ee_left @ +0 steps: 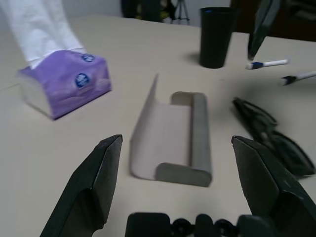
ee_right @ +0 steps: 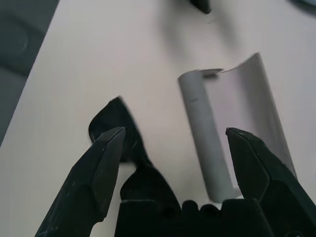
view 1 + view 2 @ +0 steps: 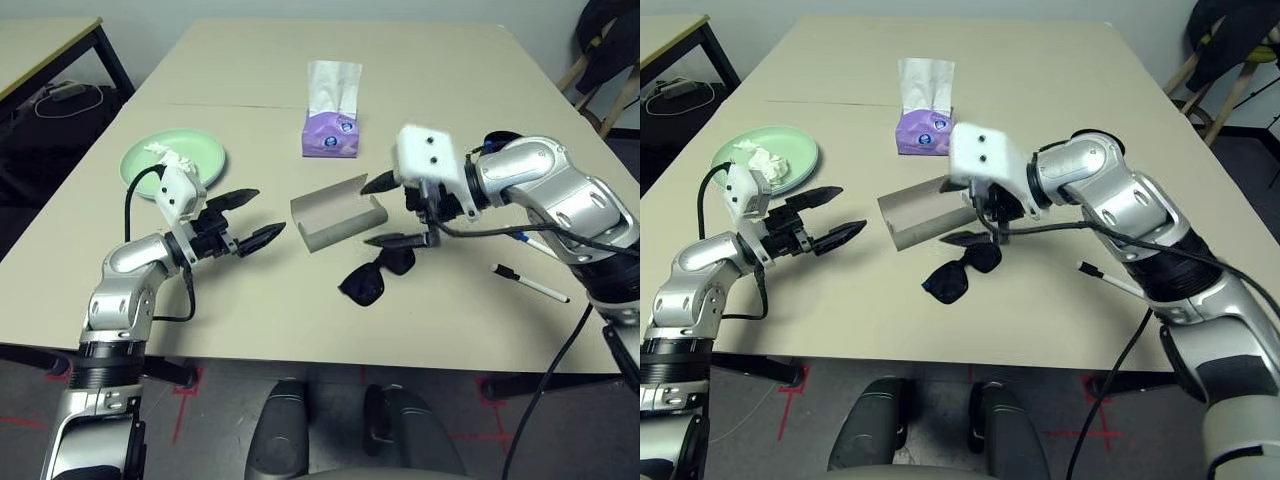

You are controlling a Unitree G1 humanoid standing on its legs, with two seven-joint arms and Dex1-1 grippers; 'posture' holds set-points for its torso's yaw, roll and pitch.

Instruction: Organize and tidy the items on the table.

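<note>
An open grey glasses case (image 3: 338, 213) lies at the middle of the table (image 3: 450, 80), its lid standing up. Black sunglasses (image 3: 375, 275) rest just in front of it. My left gripper (image 3: 262, 214) is open, a little to the left of the case and pointing at it. My right gripper (image 3: 368, 213) hangs open over the case's right end and the sunglasses, holding nothing. A mint green plate (image 3: 172, 160) with crumpled tissue (image 3: 168, 155) on it sits at the far left. Two white pens lie at the right. A black cup (image 1: 216, 35) stands to the right of the case, behind my right arm.
A purple tissue box (image 3: 332, 130) stands behind the case. A dark-legged side desk (image 3: 50, 50) is at the far left with cables under it. A wooden chair frame (image 3: 600, 70) is at the far right. The back half of the table is bare.
</note>
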